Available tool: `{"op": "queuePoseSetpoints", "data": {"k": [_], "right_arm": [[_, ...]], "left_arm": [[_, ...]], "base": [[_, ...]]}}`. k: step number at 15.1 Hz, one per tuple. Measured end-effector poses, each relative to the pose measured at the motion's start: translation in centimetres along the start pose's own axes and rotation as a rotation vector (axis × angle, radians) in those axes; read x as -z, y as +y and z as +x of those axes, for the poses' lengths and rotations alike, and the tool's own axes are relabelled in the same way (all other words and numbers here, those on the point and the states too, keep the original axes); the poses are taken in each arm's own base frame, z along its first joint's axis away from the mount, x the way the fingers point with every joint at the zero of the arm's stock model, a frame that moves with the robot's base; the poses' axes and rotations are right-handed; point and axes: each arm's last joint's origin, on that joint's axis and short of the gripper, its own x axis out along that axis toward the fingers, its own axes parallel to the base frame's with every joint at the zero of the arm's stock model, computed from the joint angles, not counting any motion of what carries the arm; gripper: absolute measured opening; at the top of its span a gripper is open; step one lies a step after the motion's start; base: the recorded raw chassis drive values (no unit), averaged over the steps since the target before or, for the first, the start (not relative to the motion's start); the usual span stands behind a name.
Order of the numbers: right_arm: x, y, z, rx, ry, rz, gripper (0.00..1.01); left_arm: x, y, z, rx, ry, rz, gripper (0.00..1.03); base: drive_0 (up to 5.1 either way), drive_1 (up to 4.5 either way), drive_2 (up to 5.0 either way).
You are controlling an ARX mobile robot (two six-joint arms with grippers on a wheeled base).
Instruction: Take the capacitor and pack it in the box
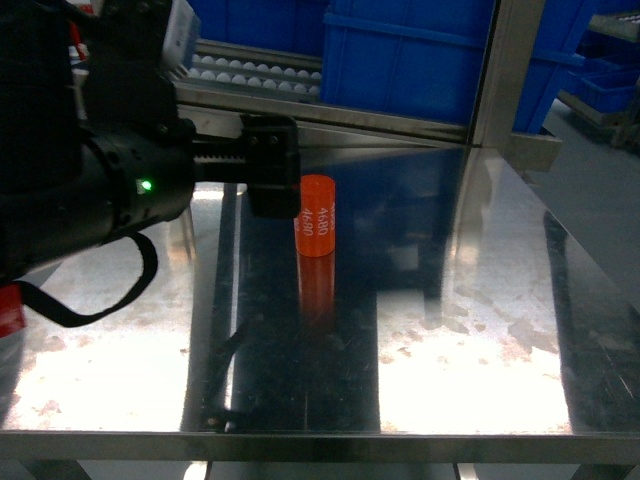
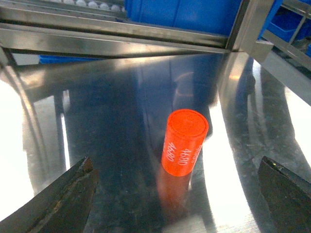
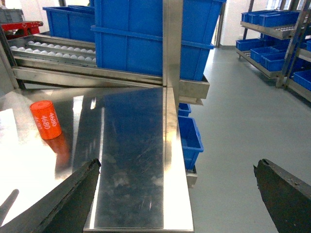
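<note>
An orange capacitor (image 1: 316, 215) with white "4680" print stands upright on the steel table (image 1: 470, 330). In the left wrist view the capacitor (image 2: 183, 143) is just ahead of my left gripper (image 2: 176, 167), which is open wide with its fingers apart from it on both sides. The head view shows the black left arm (image 1: 100, 190) reaching in from the left, its front end close beside the capacitor. My right gripper (image 3: 177, 166) is open and holds nothing, over the table's right edge, with the capacitor (image 3: 45, 119) far to its left. The box is out of view.
Big blue bins (image 1: 400, 60) and a roller conveyor (image 1: 250, 72) stand behind the table. A steel upright post (image 1: 500, 70) rises at the back right. A smaller blue bin (image 3: 192, 136) sits below the table's right edge, beside grey floor (image 3: 243, 121).
</note>
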Motion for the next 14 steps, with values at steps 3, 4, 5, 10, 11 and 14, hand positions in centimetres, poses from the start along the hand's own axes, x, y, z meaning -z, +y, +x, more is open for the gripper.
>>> {"op": "queuePoseSetpoints", "data": {"k": [3, 4, 5, 10, 11, 14], "right_arm": [[0.0, 0.0, 0.0, 0.000, 0.000, 0.000, 0.98], [0.0, 0.0, 0.0, 0.000, 0.000, 0.000, 0.98], [0.0, 0.0, 0.0, 0.000, 0.000, 0.000, 0.98], [0.0, 0.0, 0.0, 0.000, 0.000, 0.000, 0.98], [0.0, 0.0, 0.0, 0.000, 0.000, 0.000, 0.98], [0.0, 0.0, 0.0, 0.000, 0.000, 0.000, 0.98]], "left_arm": [[1.9, -0.1, 2.4, 0.020, 0.061, 0.005, 0.98], [2.6, -0.2, 3.2, 0.024, 0.082, 0.006, 0.98], [3.4, 0.0, 4.4, 0.035, 0.098, 0.005, 0.98], [5.4, -0.2, 13.7, 0.060, 0.161, 0.000, 0.98], [5.2, -0.3, 14.0, 0.066, 0.156, 0.000, 0.98], [4.8, -0.5, 14.4, 0.071, 0.161, -0.009, 0.75]], "base": [[0.0, 0.00, 0.0], [0.0, 0.00, 0.0], [0.0, 0.00, 0.0], [0.0, 0.00, 0.0], [0.0, 0.00, 0.0], [0.0, 0.00, 0.0]]}}
